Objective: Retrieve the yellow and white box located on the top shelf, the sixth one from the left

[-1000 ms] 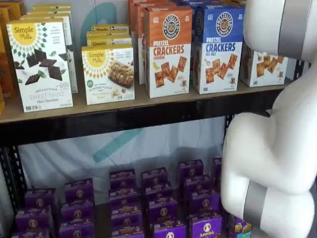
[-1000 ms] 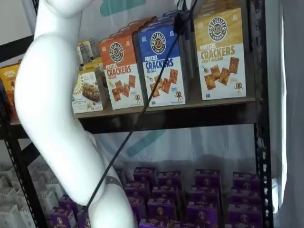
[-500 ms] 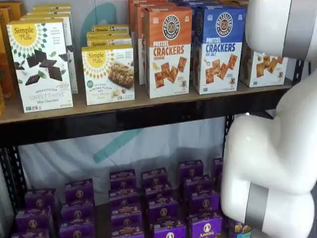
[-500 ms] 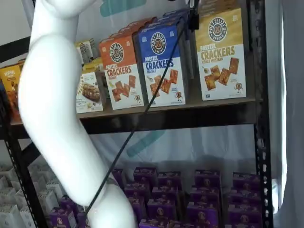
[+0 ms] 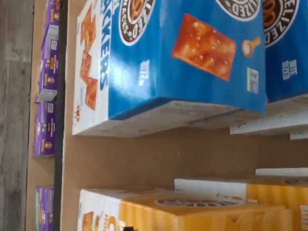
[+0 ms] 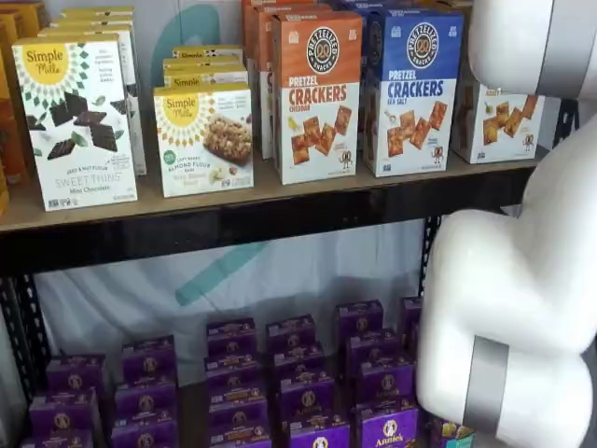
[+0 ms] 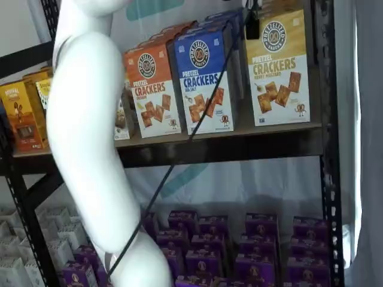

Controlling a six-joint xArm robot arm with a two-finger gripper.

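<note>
The yellow and white box (image 7: 278, 72) stands upright at the right end of the top shelf (image 7: 239, 143), next to a blue carton (image 7: 203, 81). In a shelf view my white arm covers its yellow upper part, so only its white lower part (image 6: 499, 126) shows. The wrist view looks down on its yellow top (image 5: 192, 214) and on the blue carton (image 5: 183, 57), with bare shelf board between them. My gripper (image 7: 252, 21) shows only as black fingers with a cable at the picture's top edge, just left of the yellow box's top. It is open and holds nothing.
An orange carton (image 6: 317, 98) and white Simple Mills boxes (image 6: 75, 121) fill the shelf to the left. Small purple boxes (image 6: 298, 383) sit on the lower level. A black upright (image 7: 328, 149) stands right of the yellow box. My white arm (image 6: 522, 308) hangs before the shelves.
The black fingers and cable have slid right, from over the blue carton's top to the yellow box's left edge. The arm's white links have shifted with them.
</note>
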